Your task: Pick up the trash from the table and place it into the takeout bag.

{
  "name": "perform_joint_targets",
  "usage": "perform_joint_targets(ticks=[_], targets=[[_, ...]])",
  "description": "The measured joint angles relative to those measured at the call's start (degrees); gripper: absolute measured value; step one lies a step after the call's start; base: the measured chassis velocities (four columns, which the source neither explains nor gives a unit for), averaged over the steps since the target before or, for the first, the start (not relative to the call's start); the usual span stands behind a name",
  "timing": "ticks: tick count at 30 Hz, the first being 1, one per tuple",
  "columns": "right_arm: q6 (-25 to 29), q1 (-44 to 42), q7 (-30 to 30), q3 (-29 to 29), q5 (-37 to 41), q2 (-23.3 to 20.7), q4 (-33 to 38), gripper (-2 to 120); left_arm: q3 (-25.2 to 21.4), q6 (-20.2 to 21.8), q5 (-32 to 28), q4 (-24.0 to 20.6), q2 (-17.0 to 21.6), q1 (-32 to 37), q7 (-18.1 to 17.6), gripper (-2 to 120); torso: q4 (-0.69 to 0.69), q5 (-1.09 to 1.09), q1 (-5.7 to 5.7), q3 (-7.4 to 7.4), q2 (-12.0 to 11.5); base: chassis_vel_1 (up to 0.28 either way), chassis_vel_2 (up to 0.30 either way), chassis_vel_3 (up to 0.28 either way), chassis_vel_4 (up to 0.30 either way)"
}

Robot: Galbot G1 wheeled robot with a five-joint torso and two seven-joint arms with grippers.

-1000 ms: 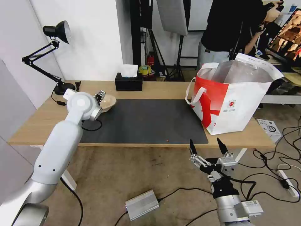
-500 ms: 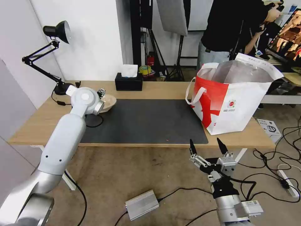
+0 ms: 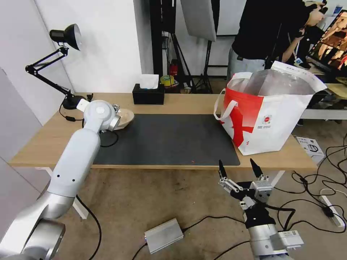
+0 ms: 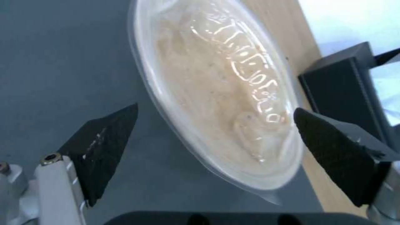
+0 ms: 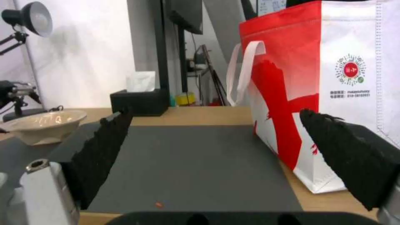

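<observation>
Table: left gripper jaws open, short of pulp bowl.

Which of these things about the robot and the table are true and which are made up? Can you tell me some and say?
1. The left gripper is open, with its fingers still short of the beige bowl. True.
2. The beige bowl is already inside the takeout bag. False: it sits on the dark mat near the table's left end.
3. The right gripper is holding the bag's handle. False: it hangs open and empty in front of the table's near edge.
4. The takeout bag stands upright at the table's right end. True.
5. The black tissue box lies on the floor. False: it stands on the table at the back.
</observation>
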Motion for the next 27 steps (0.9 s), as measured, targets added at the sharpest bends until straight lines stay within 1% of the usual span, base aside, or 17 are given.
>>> perform_joint_targets(ticks=[3, 6, 8, 9, 11, 14, 19, 23, 27], targets=[[0.0, 0.0, 0.0, 0.0, 0.0, 0.0, 0.0, 100, -0.2, 0.3, 0.8, 1.6, -0.2, -0.1, 0.0, 100, 0.00, 0.00, 0.00, 0.00, 0.0, 0.000, 0.000, 0.000, 0.000], [0.0, 0.0, 0.0, 0.0, 0.0, 0.0, 0.0, 100, -0.3, 0.3, 1.0, 2.1, -0.2, -0.1, 0.0, 100, 0.00, 0.00, 0.00, 0.00, 0.0, 0.000, 0.000, 0.000, 0.000], [0.0, 0.0, 0.0, 0.0, 0.0, 0.0, 0.0, 100, -0.6, 0.4, 1.1, 2.7, -0.3, -0.2, 0.6, 100, 0.01, 0.00, 0.00, 0.00, 0.0, 0.000, 0.000, 0.000, 0.000], [0.0, 0.0, 0.0, 0.0, 0.0, 0.0, 0.0, 100, -0.8, 0.5, 1.2, 3.4, -0.4, -0.3, 1.4, 100, 0.00, 0.00, 0.00, 0.00, 0.0, 0.000, 0.000, 0.000, 0.000], [0.0, 0.0, 0.0, 0.0, 0.0, 0.0, 0.0, 100, -0.9, 0.6, 1.2, 3.9, -0.5, -0.4, 1.7, 100, 0.00, 0.00, 0.00, 0.00, 0.0, 0.000, 0.000, 0.000, 0.000], [0.0, 0.0, 0.0, 0.0, 0.0, 0.0, 0.0, 100, -1.0, 1.1, 1.5, 5.8, -1.3, -1.2, 2.3, 100, 0.00, 0.00, 0.00, 0.00, 0.0, 0.000, 0.000, 0.000, 0.000], [0.0, 0.0, 0.0, 0.0, 0.0, 0.0, 0.0, 100, -1.1, 1.6, 1.8, 7.0, -2.3, -1.8, 3.2, 100, 0.00, 0.00, 0.00, 0.00, 0.0, 0.000, 0.000, 0.000, 0.000], [0.0, 0.0, 0.0, 0.0, 0.0, 0.0, 0.0, 100, -1.1, 1.8, 2.7, 9.1, -3.8, -2.8, 4.2, 100, 0.00, 0.00, 0.00, 0.00, 0.0, 0.000, 0.000, 0.000, 0.000], [0.0, 0.0, 0.0, 0.0, 0.0, 0.0, 0.0, 100, -1.1, 1.8, 3.0, 10.1, -4.1, -3.2, 4.8, 100, 0.00, 0.00, 0.00, 0.00, 0.0, 0.000, 0.000, 0.000, 0.000]])
